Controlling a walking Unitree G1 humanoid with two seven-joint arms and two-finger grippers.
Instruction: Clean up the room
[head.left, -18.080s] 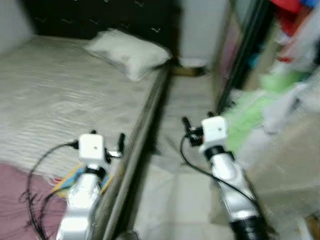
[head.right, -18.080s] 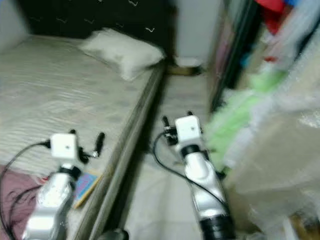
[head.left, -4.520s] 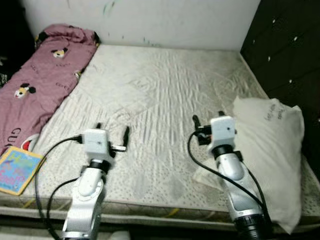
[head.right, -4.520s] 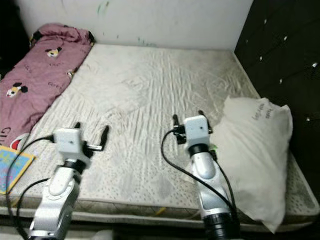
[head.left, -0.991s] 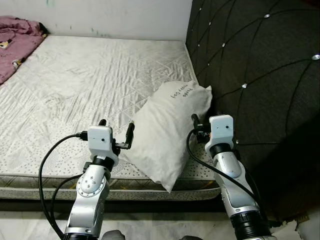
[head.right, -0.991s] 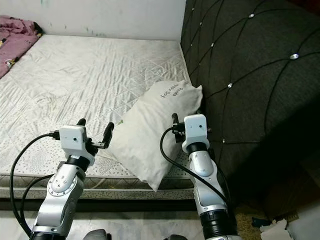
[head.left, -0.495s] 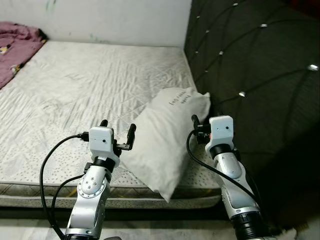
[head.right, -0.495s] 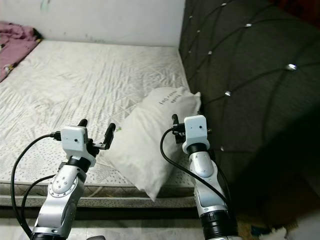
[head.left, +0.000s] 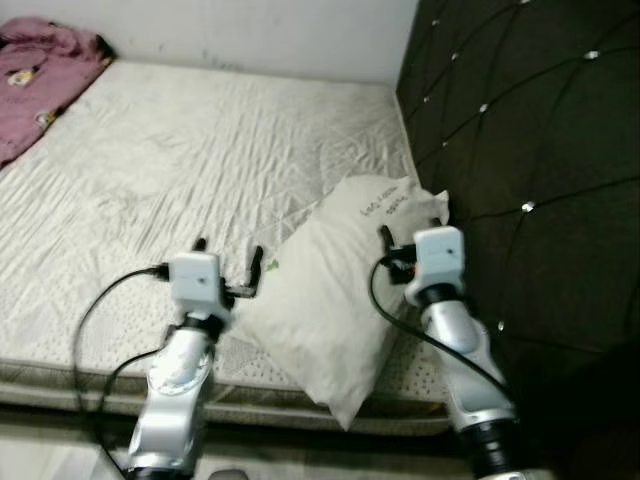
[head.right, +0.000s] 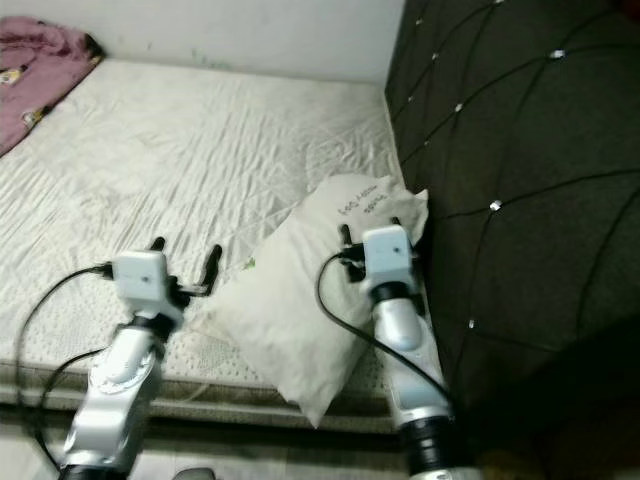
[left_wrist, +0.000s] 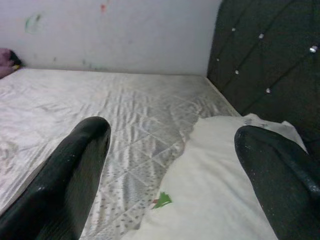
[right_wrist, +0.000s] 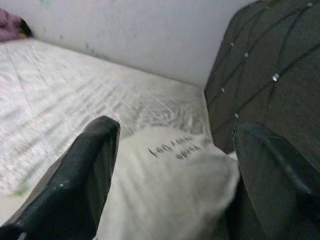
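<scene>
Over the last second the head camera has tilted and shifted a little, so the pillow (head.left: 345, 290) now sits slightly further right in view and the pictures carry a slight blur; the pillow itself looks unmoved on the bed (head.left: 200, 160). It lies askew at the bed's right end, its upper end close against the dark tufted headboard (head.left: 520, 150) and its lower corner overhanging the bed's near edge. Both arms are still raised in front of the robot. The left end effector (head.left: 228, 262) hovers just beside the pillow's left flank with its two black fingers spread wide and nothing between them; the right end effector (right_wrist: 170, 165) is also spread wide and empty, poised over the pillow's upper end near the headboard. Judging by this, the robot has squared up to the pillow and the straightening or lifting of it has not yet begun.

A pink blanket (head.left: 45, 65) lies bunched at the far left corner of the bed, cut off by the frame. The printed writing on the pillow is too small to read, and a small green mark (left_wrist: 161, 201) near its edge cannot be identified. Whether either end effector touches the fabric cannot be told. The floor at the foot of the pictures is dim and blurred.
</scene>
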